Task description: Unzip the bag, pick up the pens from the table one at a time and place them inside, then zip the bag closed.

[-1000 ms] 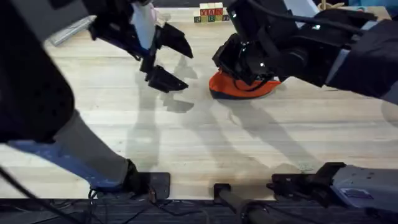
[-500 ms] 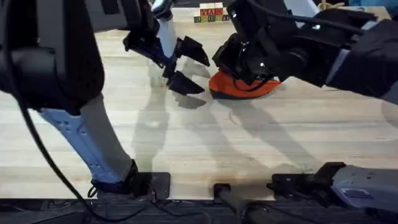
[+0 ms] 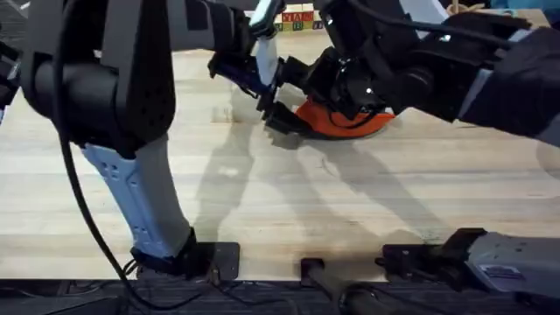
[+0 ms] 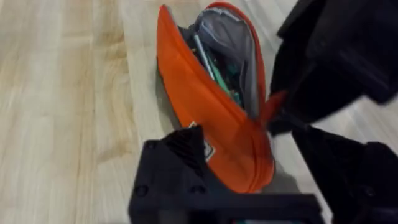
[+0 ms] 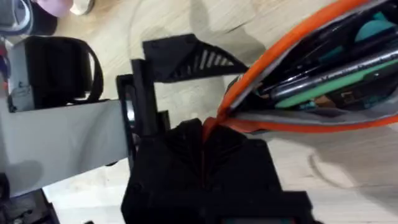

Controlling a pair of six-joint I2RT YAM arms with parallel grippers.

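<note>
**Q:** What are the grippers doing?

**A:** The left gripper [image 3: 291, 94] is spread wide, holding nothing, with its fingers either side of the bag's near end at upper centre of the overhead frame. The right gripper [image 5: 204, 134] is pinched on the orange pull [image 5: 208, 127] at that same end.

**Q:** And where is the bag?

**A:** The bag [image 3: 346, 122] lies on the table [image 3: 367, 201], upper centre, under the right arm. Its mouth gapes open, and the pens [image 5: 323, 81] lie lengthwise inside, against the grey lining.

**Q:** How will the bag handle?

**A:** It looks light and soft. The fabric sags and bows where it is pulled, so it would probably slide or fold if the zip were tugged with nothing holding the bag. The end seam between the left fingers looks like the best place to take hold, since it would brace the bag against the pull. The pull is small and thin, and a pinch on it could slip.

**Q:** Any writing?

**A:** A small pale label [image 4: 203, 147] sits low on the orange side, half hidden by a finger [image 4: 177, 162], and it can't be read. The letter blocks [image 3: 296, 17] at the top edge are too small to read with confidence.
</note>
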